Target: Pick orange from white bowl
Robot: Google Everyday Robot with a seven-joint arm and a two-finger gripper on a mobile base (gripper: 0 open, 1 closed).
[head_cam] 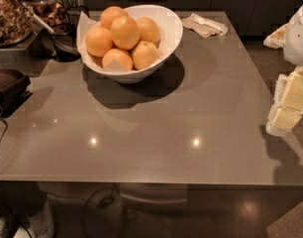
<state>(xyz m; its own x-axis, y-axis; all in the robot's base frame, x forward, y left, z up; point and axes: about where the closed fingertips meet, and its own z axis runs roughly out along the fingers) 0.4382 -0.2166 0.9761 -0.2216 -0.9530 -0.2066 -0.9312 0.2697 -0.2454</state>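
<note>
The white bowl (169,36) stands at the back left of the grey table, lined with white paper. It holds several oranges in a heap. A deep-orange orange (125,31) lies on top in the middle, with a paler yellowish one (144,54) at the front right. My gripper (289,105) is at the right edge of the view, above the table's right side. It is far to the right of the bowl, lower in the picture, and touches nothing. Nothing shows in it.
A crumpled napkin (206,25) lies at the back, right of the bowl. Glass jars (10,14) and a black scoop (67,51) stand left of the bowl. A dark object (8,88) with cables sits at the left edge. The table's front edge (151,180) runs across the bottom.
</note>
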